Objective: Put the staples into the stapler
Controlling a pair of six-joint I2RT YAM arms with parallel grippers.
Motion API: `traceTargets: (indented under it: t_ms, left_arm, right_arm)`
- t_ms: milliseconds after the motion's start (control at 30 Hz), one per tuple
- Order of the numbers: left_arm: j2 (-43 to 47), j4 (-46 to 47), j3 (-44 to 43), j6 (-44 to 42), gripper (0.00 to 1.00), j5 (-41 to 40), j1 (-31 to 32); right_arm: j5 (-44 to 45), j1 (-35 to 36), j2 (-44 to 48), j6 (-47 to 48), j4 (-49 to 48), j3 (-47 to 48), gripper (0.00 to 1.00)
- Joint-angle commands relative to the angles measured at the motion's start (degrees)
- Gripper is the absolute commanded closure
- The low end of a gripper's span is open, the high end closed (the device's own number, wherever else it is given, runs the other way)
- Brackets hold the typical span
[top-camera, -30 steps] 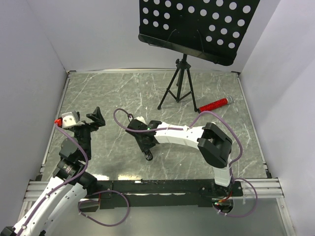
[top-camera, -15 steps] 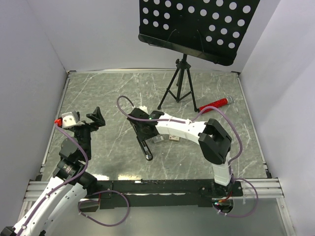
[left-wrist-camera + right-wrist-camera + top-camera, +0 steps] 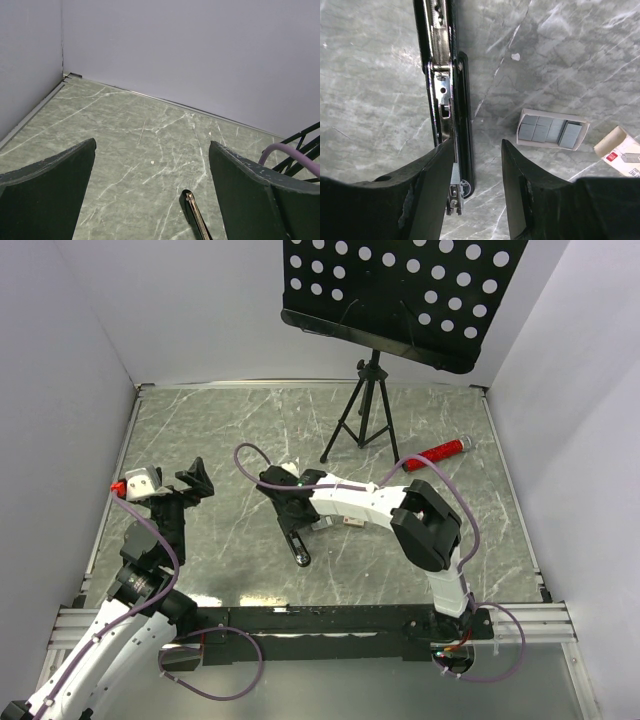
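- Reaches leftward with right gripper (image 3: 477, 145), jaws parted and empty, low over opened stapler (image 3: 444, 85).
- Holds left gripper (image 3: 152, 150) raised, jaws wide, empty.
- Shows staples (image 3: 550, 131) in white tray (image 3: 546, 145) just right of stapler.
- Shows stapler's near end between the fingers (image 3: 427, 200); crops its far end.

Table (image 3: 220, 440): grey-green marbled top with a metal rim.

On it, centre: black stapler (image 3: 445, 75), lying opened out, metal magazine channel facing up.

Just right of it, not touching: staples (image 3: 550, 130), grey strips side by side in a shallow white tray (image 3: 545, 144). A tan-and-white box (image 3: 620, 150) lies just beyond.

Far side: music-stand tripod (image 3: 371, 390), with a red cylinder (image 3: 436, 452) to its right.
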State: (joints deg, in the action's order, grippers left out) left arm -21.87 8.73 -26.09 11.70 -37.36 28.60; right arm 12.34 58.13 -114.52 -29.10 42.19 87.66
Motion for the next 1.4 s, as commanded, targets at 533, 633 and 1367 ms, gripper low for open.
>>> traceTargets:
  t_ms: [533,633,1367]
  left_arm:
    - [0.9,1.1,-0.6,0.3,0.01,0.1,0.4]
    - [0.9,1.0,-0.5,0.4,0.01,0.2,0.4]
    - [-0.1,0.6,-0.7,1.6,0.01,1.2,1.5]
  right_arm:
    - [-3.5,2.4,5.1,-1.8,4.0,-4.9,0.5]
    - [-3.4,2.9,5.9,-2.4,4.3,-6.0,0.5]
    - [-3.3,6.1,18.8,0.2,-5.8,-14.4,0.36]
